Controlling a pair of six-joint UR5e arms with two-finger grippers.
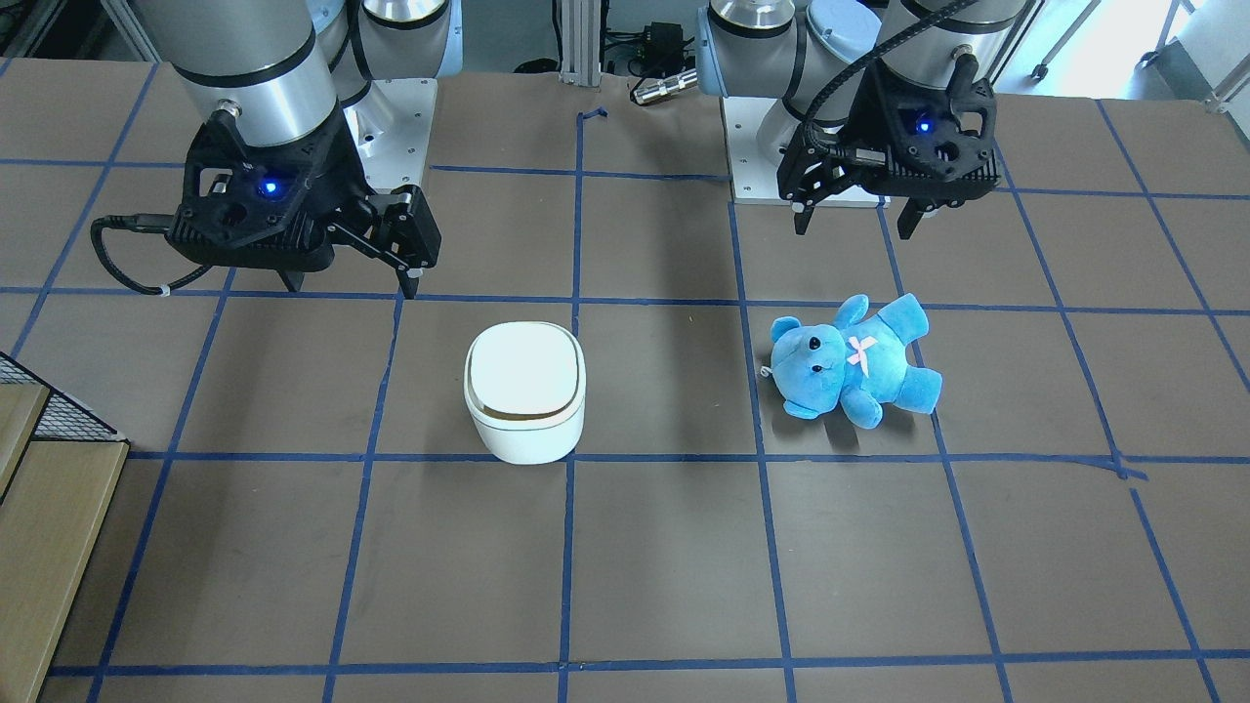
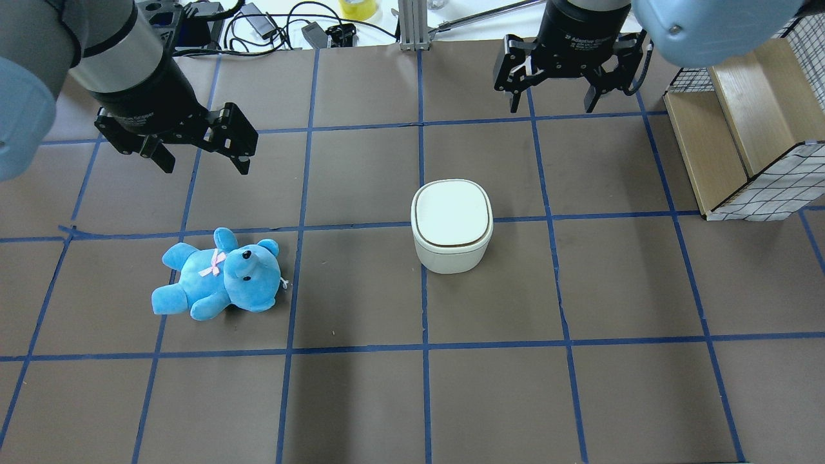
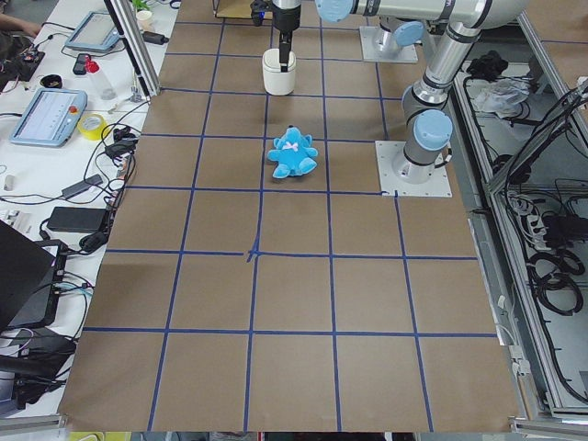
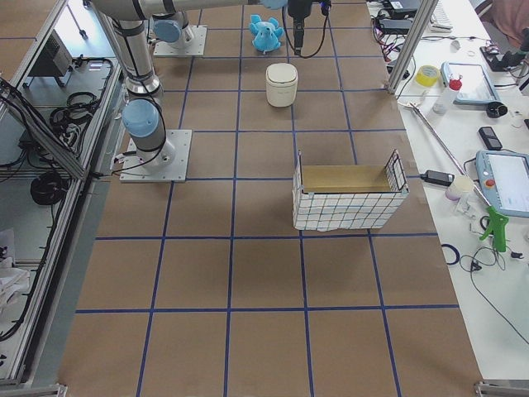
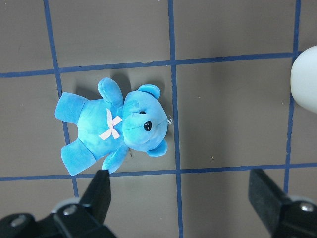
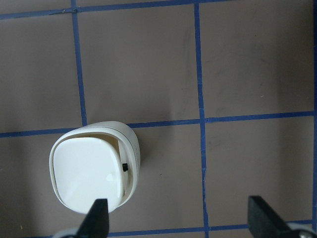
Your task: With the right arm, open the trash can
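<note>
The white trash can (image 1: 525, 391) stands near the table's middle with its flat lid down; it also shows in the overhead view (image 2: 451, 222) and the right wrist view (image 6: 91, 171). My right gripper (image 2: 552, 106) is open and empty. It hovers above the table, beyond the can and to its right, clear of it (image 1: 350, 283). In the right wrist view only the left finger shows by the can's lower edge. My left gripper (image 2: 206, 167) is open and empty above the table, near a blue teddy bear (image 2: 219, 274).
The teddy bear (image 1: 854, 361) lies on its back on the robot's left side of the can. A wire basket with wooden boards (image 2: 741, 129) stands at the table's right edge. Cables and tools lie beyond the far edge (image 2: 271, 26).
</note>
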